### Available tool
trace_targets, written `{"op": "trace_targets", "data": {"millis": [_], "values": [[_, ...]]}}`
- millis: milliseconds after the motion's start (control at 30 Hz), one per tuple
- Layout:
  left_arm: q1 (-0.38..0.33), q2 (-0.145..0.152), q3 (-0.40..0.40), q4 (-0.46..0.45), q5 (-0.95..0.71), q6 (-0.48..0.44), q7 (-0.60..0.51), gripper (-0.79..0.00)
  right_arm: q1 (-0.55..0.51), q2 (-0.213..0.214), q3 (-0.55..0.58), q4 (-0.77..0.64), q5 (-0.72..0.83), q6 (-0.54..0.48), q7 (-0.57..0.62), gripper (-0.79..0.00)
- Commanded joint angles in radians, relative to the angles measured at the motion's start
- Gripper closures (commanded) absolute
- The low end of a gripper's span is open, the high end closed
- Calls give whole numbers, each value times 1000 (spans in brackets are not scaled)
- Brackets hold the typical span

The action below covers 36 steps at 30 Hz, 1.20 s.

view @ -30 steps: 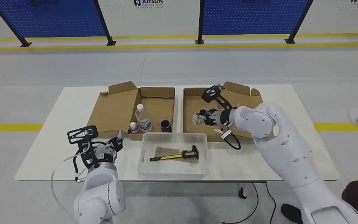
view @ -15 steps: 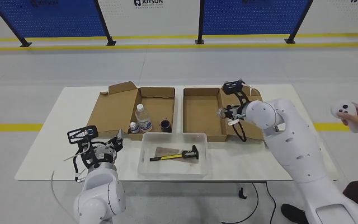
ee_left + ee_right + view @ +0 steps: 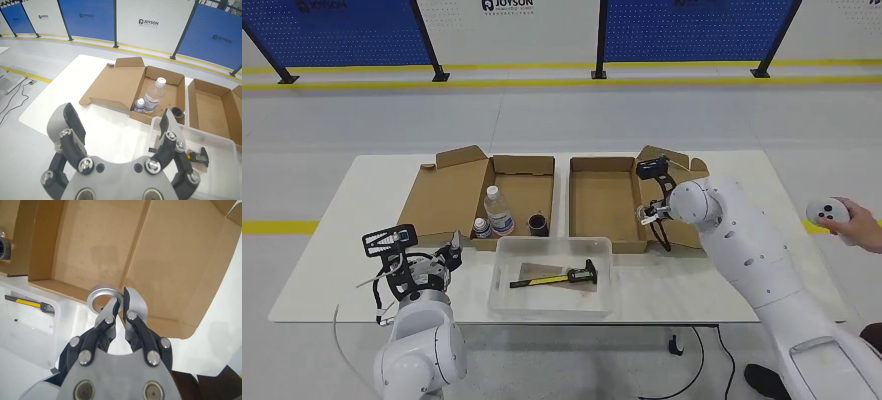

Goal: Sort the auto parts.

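Your right claw [image 3: 121, 303] is pinching the metal ring [image 3: 103, 288] by its rim, over the right cardboard box [image 3: 90, 247] side wall. Seen from above, the box floor's at 9 o'clock. Your left claw [image 3: 117, 108] is spread, far off.

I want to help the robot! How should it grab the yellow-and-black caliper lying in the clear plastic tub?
Probably from straight above, pinching the yellow-and-black digital caliper across its thin straight bar. It lies flat, and the walls of the clear plastic tub block a sideways approach.

Silver ring [image 3: 103, 289], brown box [image 3: 90, 247] (plain)
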Motion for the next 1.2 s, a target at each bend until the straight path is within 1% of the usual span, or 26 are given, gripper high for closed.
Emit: {"op": "trace_targets", "data": {"millis": [0,300,600,633,700,733,833,1033,1067,1167], "values": [[0,0,0,0,0,0,0,-785,24,-15,-31,39,4,-8,0,0],[0,0,0,0,0,0,0,-785,106,-76,-130,202,17,-46,-32,0],[0,0,0,0,0,0,0,-785,157,-122,-177,309,40,-99,-58,0],[0,0,0,0,0,0,0,-785,163,-127,-183,316,38,-109,-57,-46],[0,0,0,0,0,0,0,-785,172,-135,-191,334,34,-115,-62,-206],[0,0,0,0,0,0,0,-785,176,-138,-193,342,34,-117,-64,-246],[0,0,0,0,0,0,0,-785,187,-148,-201,367,33,-132,-67,-283],[0,0,0,0,0,0,0,-785,200,-164,-204,390,44,-164,-89,-311],[0,0,0,0,0,0,0,-785,202,-165,-204,383,43,-172,-92,-326],[0,0,0,0,0,0,0,-785,205,-165,-200,352,32,-193,-102,-416]]}}
